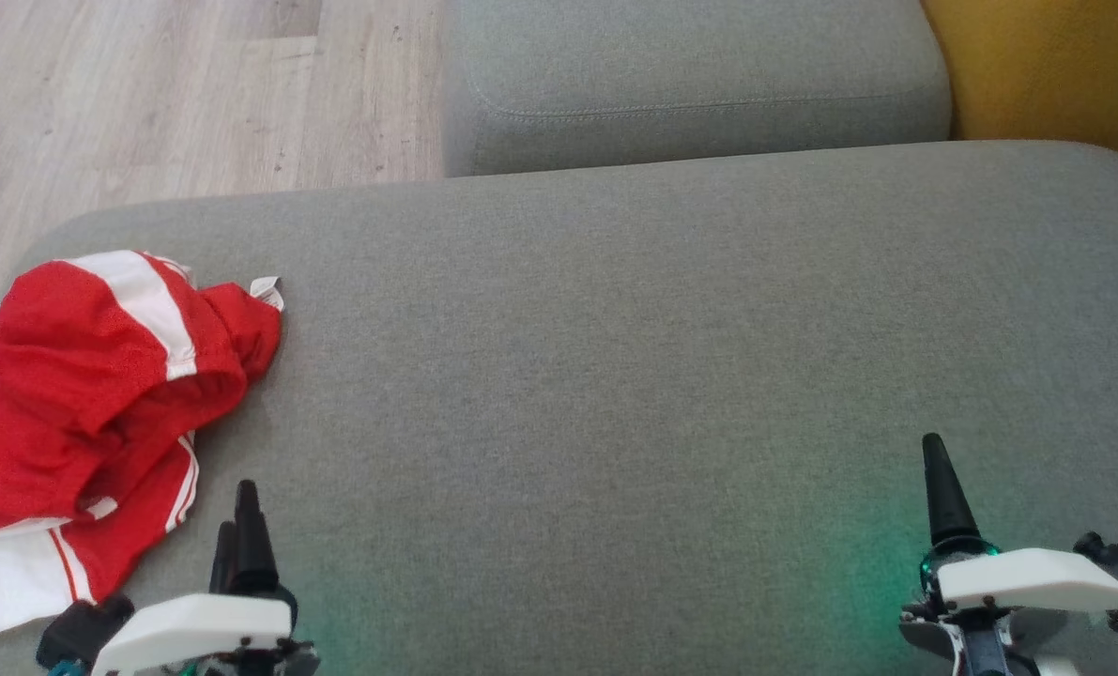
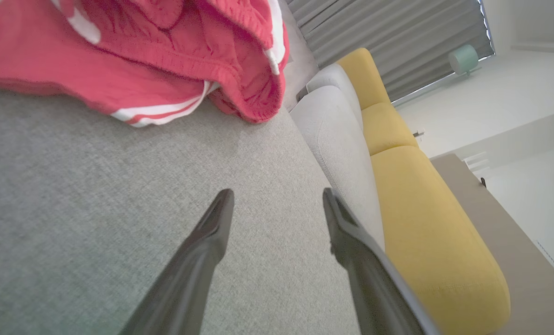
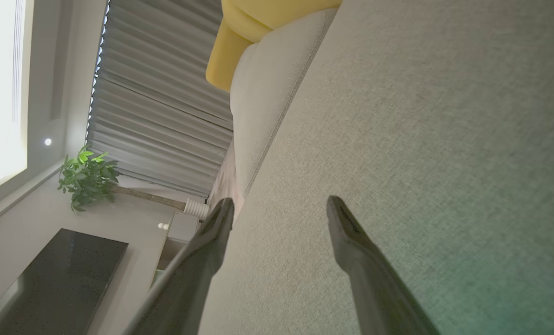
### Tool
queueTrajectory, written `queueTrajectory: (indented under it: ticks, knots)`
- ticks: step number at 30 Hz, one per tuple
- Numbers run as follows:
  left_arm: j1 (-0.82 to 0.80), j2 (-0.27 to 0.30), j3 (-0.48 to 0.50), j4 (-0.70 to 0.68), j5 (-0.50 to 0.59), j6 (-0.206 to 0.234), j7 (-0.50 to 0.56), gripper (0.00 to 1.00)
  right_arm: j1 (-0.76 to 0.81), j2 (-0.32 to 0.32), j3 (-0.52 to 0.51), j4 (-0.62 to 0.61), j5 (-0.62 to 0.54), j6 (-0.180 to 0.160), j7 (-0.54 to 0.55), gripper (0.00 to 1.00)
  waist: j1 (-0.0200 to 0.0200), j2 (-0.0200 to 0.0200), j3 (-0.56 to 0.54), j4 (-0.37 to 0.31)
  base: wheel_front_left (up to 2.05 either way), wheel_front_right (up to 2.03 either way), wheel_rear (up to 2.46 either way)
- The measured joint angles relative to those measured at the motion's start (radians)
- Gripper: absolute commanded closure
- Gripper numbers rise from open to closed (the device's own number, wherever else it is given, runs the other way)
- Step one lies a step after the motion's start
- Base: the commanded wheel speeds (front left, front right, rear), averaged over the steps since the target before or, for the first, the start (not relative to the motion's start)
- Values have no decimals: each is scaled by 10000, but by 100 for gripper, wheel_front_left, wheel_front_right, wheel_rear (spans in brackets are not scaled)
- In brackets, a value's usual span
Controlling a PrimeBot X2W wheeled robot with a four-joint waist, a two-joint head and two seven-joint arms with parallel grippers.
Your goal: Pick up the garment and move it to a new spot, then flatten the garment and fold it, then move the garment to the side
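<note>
Step in hand, judged: pickup, not yet begun. The left gripper (image 2: 277, 197) and right gripper (image 3: 279, 204) are both standing spread and empty. The garment (image 1: 89, 394) is lying crumpled on the cushion (image 1: 615, 357), just ahead-left of the left gripper and well apart from the right. Next move is calling for a left reach onto a raised fold.

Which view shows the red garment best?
Head view: the red garment lies crumpled at the grey cushion's left end, nearly whole. The left wrist view crops it to a close-up edge. The right wrist view faces cushion and blinds.
</note>
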Motion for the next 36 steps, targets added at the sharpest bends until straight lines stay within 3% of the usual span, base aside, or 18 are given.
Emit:
queueTrajectory:
  ticks: [36]
  knots:
    - [6, 464, -1639, -788, 4629, 1402, -976, 0, 5, -2, 830, -251, -4775, 0, -1011, 0, 0, 0, -188, 29, 0, 0, 0]
